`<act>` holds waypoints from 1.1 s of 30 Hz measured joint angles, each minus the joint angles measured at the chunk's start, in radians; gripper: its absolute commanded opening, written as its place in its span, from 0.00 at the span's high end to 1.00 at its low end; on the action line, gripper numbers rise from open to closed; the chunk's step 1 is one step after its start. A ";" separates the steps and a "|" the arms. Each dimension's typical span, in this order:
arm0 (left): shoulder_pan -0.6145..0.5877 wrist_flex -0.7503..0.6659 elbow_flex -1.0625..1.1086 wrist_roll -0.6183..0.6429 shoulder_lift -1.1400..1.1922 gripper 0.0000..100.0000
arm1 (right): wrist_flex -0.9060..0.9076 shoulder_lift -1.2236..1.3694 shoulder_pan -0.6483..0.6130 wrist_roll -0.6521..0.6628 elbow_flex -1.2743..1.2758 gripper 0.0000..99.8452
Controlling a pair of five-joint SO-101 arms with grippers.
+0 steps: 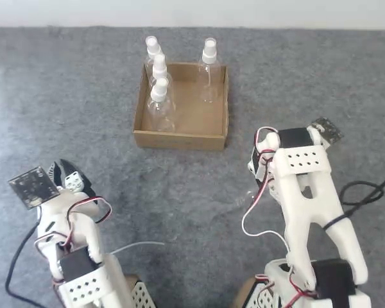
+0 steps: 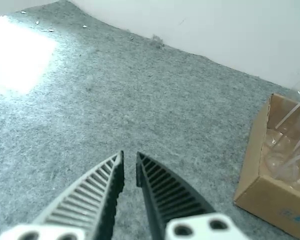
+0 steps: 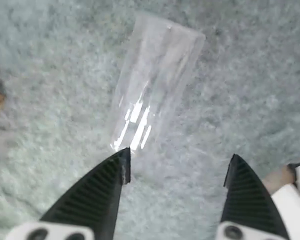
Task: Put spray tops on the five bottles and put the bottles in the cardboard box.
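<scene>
The cardboard box [image 1: 179,137] stands at the far middle of the carpet, and several clear bottles [image 1: 160,102] with white spray tops stand upright in it. One clear bottle [image 3: 155,80] lies on its side on the carpet, just beyond my right gripper [image 3: 179,165], which is open with nothing between its fingers. In the high view that bottle [image 1: 242,197] shows faintly beside the right arm [image 1: 301,173]. My left gripper [image 2: 130,161] hangs shut and empty over bare carpet at the near left, with the box [image 2: 265,192] off to its side.
A thin clear tube [image 1: 138,244] lies on the carpet near the left arm's base [image 1: 83,269]. Grey carpet [image 1: 179,192] covers the table, with free room between the arms and the box. A white wall [image 2: 215,30] borders the far edge.
</scene>
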 measured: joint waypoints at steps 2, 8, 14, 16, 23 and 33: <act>0.000 0.000 0.000 0.000 0.000 0.96 | 0.017 0.000 0.000 0.078 -0.002 0.74; 0.000 0.000 0.000 0.000 0.000 0.96 | 0.026 0.000 -0.005 0.235 -0.002 0.74; 0.000 0.000 0.000 0.000 0.000 0.96 | 0.026 0.000 -0.003 0.368 -0.002 0.74; 0.000 0.000 0.000 0.000 0.000 0.96 | 0.026 0.000 -0.002 0.433 -0.002 0.74; 0.000 0.000 0.000 0.000 0.000 0.96 | 0.026 0.000 -0.002 0.620 -0.002 0.74; 0.000 0.000 0.000 0.000 0.000 0.96 | 0.026 0.000 -0.005 0.852 -0.002 0.74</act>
